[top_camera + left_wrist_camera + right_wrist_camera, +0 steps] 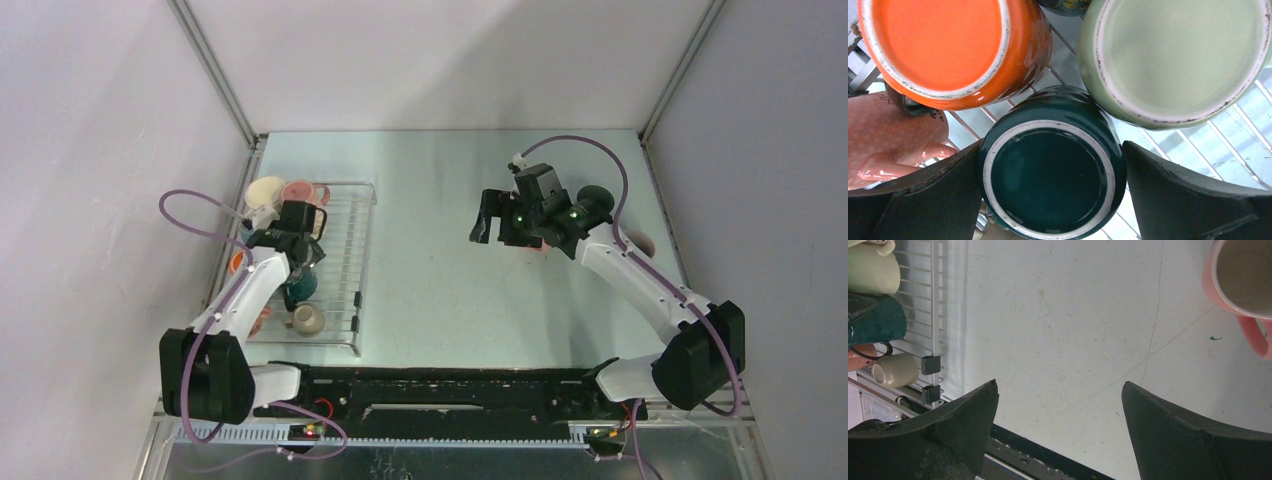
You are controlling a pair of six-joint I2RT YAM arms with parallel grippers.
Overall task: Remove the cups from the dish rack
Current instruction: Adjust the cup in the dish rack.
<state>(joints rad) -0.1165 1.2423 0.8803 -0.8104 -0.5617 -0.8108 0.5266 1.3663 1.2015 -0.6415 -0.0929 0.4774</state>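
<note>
The dish rack (345, 250) lies at the left with several mugs on it. In the left wrist view my left gripper (1053, 145) is open, its fingers (938, 195) close on either side of an upside-down dark teal mug (1050, 180) resting on the rack rods (1228, 145). An orange mug (943, 45), a pale green mug (1178, 55) and a pink mug (888, 130) crowd around it. My left gripper (303, 255) hangs over the rack's middle. My right gripper (487, 222) is open and empty above bare table (1060, 385). A pink mug (1243, 275) stands upright on the table at the right.
A dark mug (595, 198) and the pink mug (640, 243) stand on the table behind the right arm. A cream mug (308, 318) lies near the rack's front edge. A black rail (450, 385) runs along the near edge. Walls close in on the left, back and right.
</note>
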